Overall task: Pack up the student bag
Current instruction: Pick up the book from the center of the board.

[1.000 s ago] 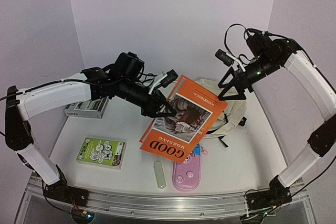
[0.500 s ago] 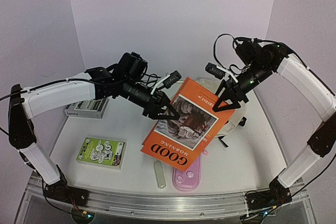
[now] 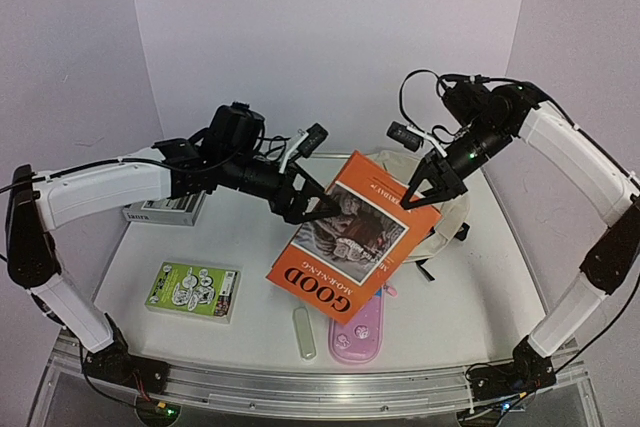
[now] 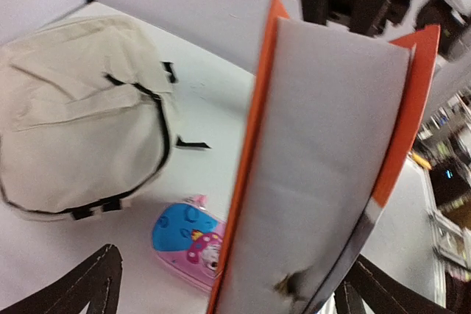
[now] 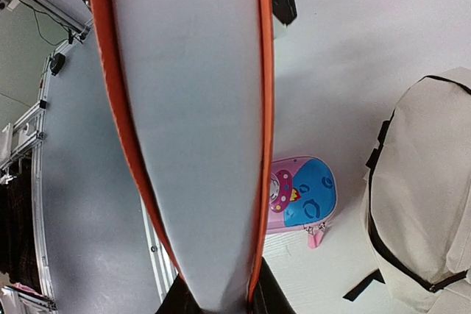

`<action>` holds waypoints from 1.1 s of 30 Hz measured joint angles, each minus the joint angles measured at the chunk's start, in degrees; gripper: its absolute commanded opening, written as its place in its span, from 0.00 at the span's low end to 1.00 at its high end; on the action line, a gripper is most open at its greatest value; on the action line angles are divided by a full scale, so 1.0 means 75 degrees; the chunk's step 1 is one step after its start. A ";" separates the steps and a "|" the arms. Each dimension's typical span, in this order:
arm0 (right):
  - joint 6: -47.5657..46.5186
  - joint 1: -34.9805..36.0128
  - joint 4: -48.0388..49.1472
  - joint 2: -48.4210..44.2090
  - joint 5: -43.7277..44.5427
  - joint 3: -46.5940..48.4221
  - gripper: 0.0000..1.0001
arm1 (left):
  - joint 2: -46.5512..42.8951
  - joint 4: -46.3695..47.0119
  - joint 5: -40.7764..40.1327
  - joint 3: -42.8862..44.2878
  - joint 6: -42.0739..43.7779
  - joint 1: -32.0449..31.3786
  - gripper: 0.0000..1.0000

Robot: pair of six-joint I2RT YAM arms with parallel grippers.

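Book-into-bag step, I reckon. The right gripper (image 3: 422, 192) pinches the orange book (image 3: 350, 237) by its top corner, while the left gripper (image 3: 318, 209) is spread wide, gripping nothing. The student bag (image 3: 452, 217) lies flat just under the right gripper. Next up, the left needs to back clear so the right can swing the book to the bag's mouth. Can't tell if it's unzipped.

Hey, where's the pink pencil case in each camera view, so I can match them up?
Top external: pink pencil case near the front edge, centre, far end hidden behind the orange book.
Left wrist: bottom centre, left of the book.
Right wrist: centre right, beside the book.
Shared landmark: the student bag, right of the book from above, upper left in left wrist, right edge in right wrist.
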 measured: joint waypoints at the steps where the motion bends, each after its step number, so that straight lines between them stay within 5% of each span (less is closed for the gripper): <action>1: 0.0095 -0.0085 -0.0002 0.0082 -0.0065 0.0065 0.10 | -0.0187 0.0183 -0.0386 -0.0236 -0.0192 0.0096 1.00; 7: 0.1304 -0.1561 0.0372 0.0724 -0.1043 0.0944 0.10 | -0.1548 0.0905 -0.2467 -0.1092 -0.1373 0.0821 1.00; 13: 0.3379 -0.2352 0.1898 0.0970 -0.1603 0.1187 0.10 | -0.2165 0.1385 -0.3057 -0.1219 -0.2396 0.1196 1.00; 21: 0.6056 -0.2290 0.4182 0.0968 -0.2112 0.0793 0.10 | -0.1714 0.2743 -0.1628 -0.2062 -0.3977 0.1529 1.00; 33: 0.8001 -0.2290 0.6183 0.0623 -0.2749 -0.0444 0.11 | -0.0873 0.5329 0.0484 -0.2704 -0.5802 0.2369 0.96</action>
